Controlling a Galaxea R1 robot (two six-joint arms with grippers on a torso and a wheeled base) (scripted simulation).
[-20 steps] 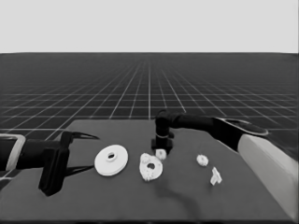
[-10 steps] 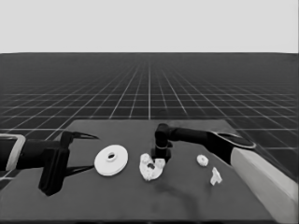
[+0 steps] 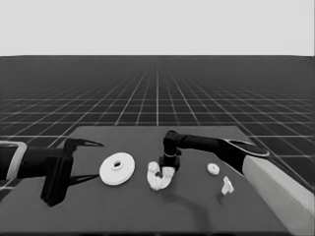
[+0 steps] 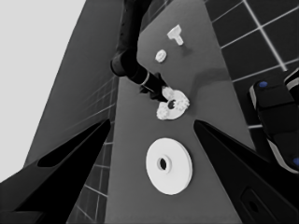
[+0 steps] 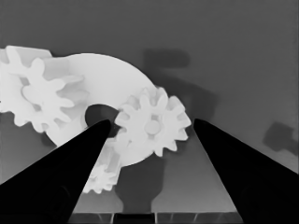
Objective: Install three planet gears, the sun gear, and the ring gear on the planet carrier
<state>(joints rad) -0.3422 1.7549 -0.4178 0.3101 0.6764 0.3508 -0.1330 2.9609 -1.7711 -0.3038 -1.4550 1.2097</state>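
The smaller round part lies mid-table with three gears on it. In the right wrist view one gear sits by its hole, a second on its far side, and a third partly under a finger. My right gripper is low over this part and open, straddling the middle gear with its fingers just clear of the teeth. The larger round part lies to the left. A fourth gear lies alone to the right. My left gripper waits open at the table's left end.
A thin white piece lies near the right arm, just past the lone gear. The right arm's pale grey part fills the lower right corner. Dark machinery with blue lights shows beyond the table's edge.
The right gripper has come down and a little toward me, bringing a gear from above onto the smaller round part. The left arm has not moved.
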